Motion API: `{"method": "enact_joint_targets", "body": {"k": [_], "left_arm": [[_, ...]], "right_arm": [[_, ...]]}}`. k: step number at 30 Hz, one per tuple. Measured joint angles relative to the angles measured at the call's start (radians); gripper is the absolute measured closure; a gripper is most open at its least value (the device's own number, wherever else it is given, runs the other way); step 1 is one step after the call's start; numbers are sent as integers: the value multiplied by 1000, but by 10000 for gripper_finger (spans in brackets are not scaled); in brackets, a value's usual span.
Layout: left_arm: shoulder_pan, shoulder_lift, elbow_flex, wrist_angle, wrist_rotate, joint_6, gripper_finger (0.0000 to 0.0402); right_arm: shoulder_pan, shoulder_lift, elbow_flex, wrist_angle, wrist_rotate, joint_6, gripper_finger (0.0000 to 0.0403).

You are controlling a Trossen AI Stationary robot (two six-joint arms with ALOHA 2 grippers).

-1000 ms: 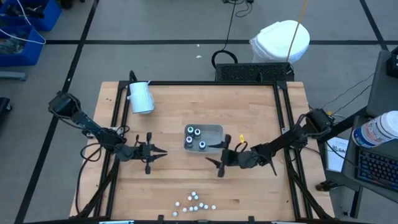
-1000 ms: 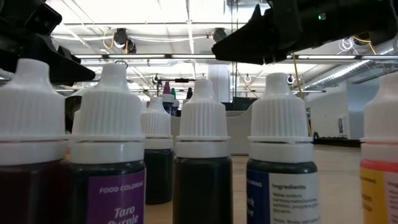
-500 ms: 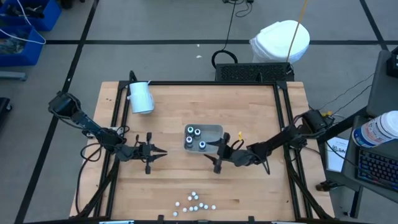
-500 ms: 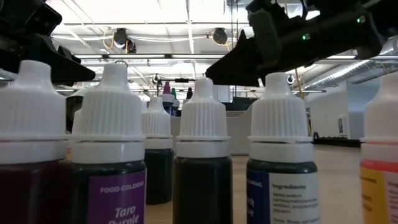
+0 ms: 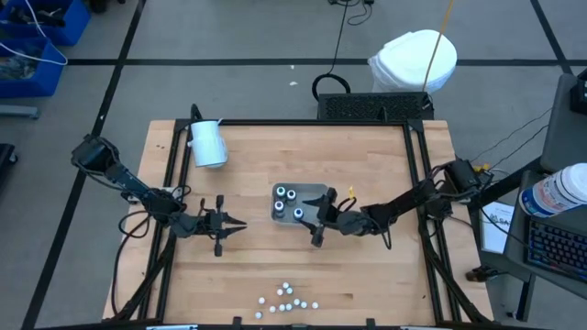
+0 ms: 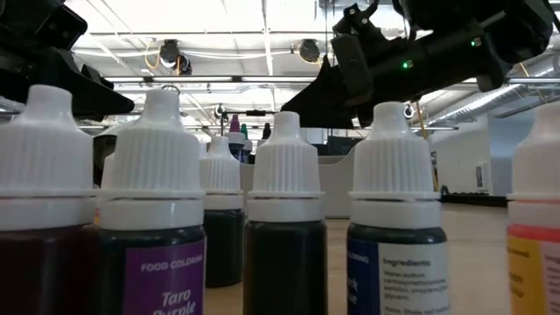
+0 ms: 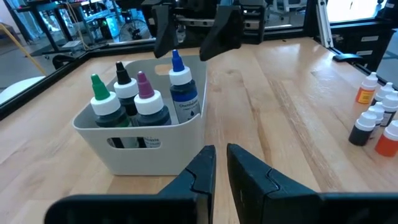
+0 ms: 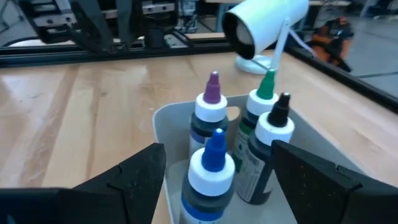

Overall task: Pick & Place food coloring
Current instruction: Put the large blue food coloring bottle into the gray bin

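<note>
A pale grey tray (image 5: 312,191) sits mid-table with four food coloring bottles (image 5: 289,203) standing in it; their caps are blue (image 8: 214,149), purple, green and black. Several more food coloring bottles (image 5: 287,298) stand near the table's front edge, close up in the low view (image 6: 284,210). My right gripper (image 5: 317,221) is open over the tray's right part, its fingers spread toward either side of the blue-capped bottle; I cannot tell if they touch it. My left gripper (image 5: 237,225) waits left of the tray, shut on nothing (image 7: 221,162).
A large white cylinder (image 5: 207,143) is held up on a stand at the table's far left. A small yellow piece (image 5: 353,195) sits right of the tray. Bare wood lies between the tray and the front bottles. Black rails (image 5: 417,183) frame the table.
My right gripper has moved toward the table's left and a little down, closing in on the tray's right end, and has rolled slightly. Its fingers have stayed open. The left arm, the tray and the bottles have kept still.
</note>
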Motion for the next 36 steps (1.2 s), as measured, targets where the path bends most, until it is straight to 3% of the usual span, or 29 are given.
{"method": "enact_joint_targets", "body": {"k": [9,24,29,36], "left_arm": [[0,0,0,1,-9,6,353],[1,0,0,7,-9,23,353],[1,0,0,8,-10,24,353],[1,0,0,7,-13,24,353]], "right_arm": [[-24,0,1,-13,-86,-6,125],[-39,85,14,57,-58,-20,130],[-39,85,14,57,-60,-18,155],[-39,85,14,58,-106,-8,223]]}}
